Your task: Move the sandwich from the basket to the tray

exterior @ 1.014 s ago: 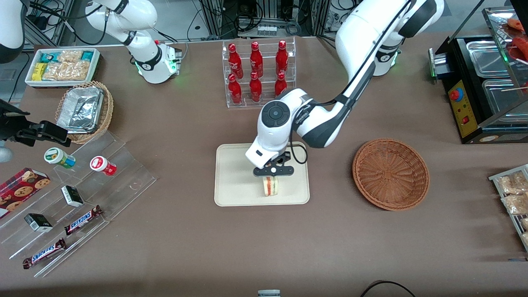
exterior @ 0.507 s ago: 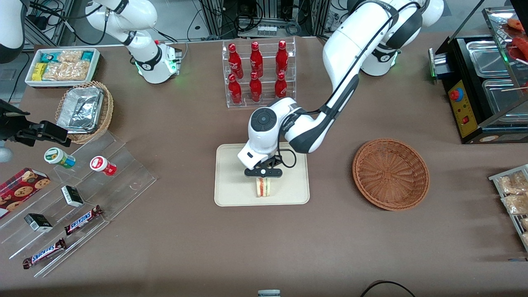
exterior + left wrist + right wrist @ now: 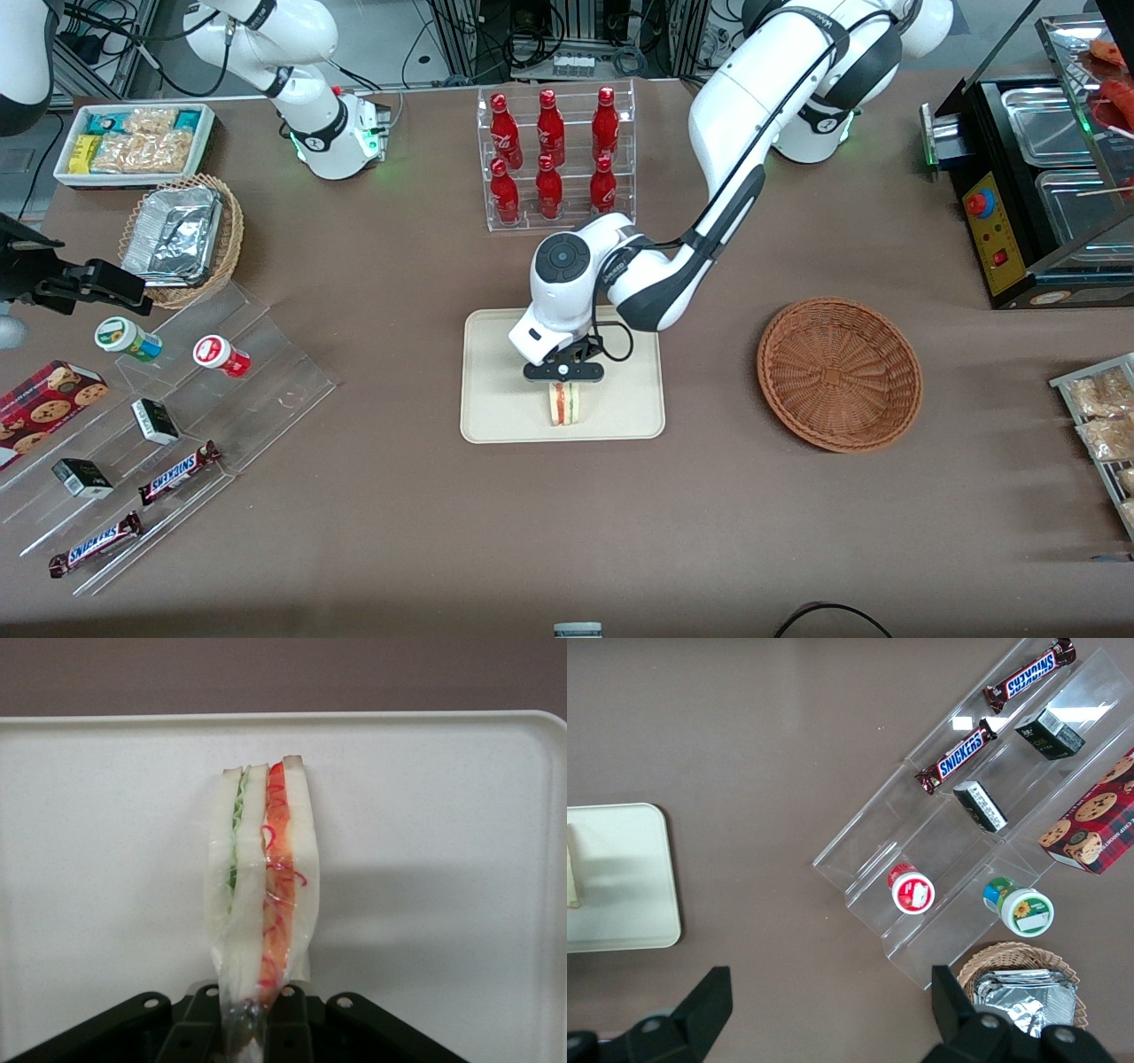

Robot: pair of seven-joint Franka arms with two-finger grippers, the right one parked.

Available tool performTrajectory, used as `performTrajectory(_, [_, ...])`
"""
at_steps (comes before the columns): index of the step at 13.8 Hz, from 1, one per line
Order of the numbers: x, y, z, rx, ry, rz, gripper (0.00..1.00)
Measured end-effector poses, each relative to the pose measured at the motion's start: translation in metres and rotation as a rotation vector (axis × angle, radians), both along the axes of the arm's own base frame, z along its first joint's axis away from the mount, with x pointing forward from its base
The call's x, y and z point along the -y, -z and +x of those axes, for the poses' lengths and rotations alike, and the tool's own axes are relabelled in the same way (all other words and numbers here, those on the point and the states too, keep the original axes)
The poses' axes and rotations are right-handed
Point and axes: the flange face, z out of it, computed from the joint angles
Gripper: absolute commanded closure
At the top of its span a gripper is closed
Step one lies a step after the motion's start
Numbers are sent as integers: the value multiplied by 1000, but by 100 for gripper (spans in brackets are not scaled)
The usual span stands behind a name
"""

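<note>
The sandwich (image 3: 566,404), a white bread wedge in clear wrap with red and green filling, stands on edge on the cream tray (image 3: 496,399), in the part nearer the front camera. My left gripper (image 3: 564,385) is directly above it, shut on the wrap at the sandwich's top. The wrist view shows the sandwich (image 3: 264,877) reaching from the gripper (image 3: 251,1020) down to the tray (image 3: 106,859), with the black fingers (image 3: 290,1014) pinching the bunched wrap. The reddish-brown basket (image 3: 839,372) sits beside the tray toward the working arm's end, with nothing in it.
A clear rack of red bottles (image 3: 554,155) stands farther from the camera than the tray. Toward the parked arm's end are a stepped acrylic shelf of snacks (image 3: 177,399), a tan basket of foil trays (image 3: 182,235) and a white snack bin (image 3: 133,142). A black warmer (image 3: 1036,177) stands at the working arm's end.
The gripper has carried the sandwich a little toward the parked arm's end and lower over the tray. It has barely moved in the last half second.
</note>
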Motion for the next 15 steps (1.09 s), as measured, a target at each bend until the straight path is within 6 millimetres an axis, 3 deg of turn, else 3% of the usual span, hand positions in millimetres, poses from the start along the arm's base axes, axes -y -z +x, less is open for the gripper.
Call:
performTrajectory(2, [0, 2, 0, -1, -1, 1, 6])
performTrajectory(3, [0, 2, 0, 0, -3, 0, 2])
performTrajectory(6, [1, -5, 3, 12, -10, 0, 1])
performTrajectory(8, [-3, -19, 7, 2, -24, 29, 1])
performTrajectory(9, [-6, -33, 9, -2, -35, 46, 1])
performTrajectory(11, [-21, -82, 19, 1, -86, 59, 1])
performTrajectory(15, [-95, -193, 47, -32, -231, 51, 1])
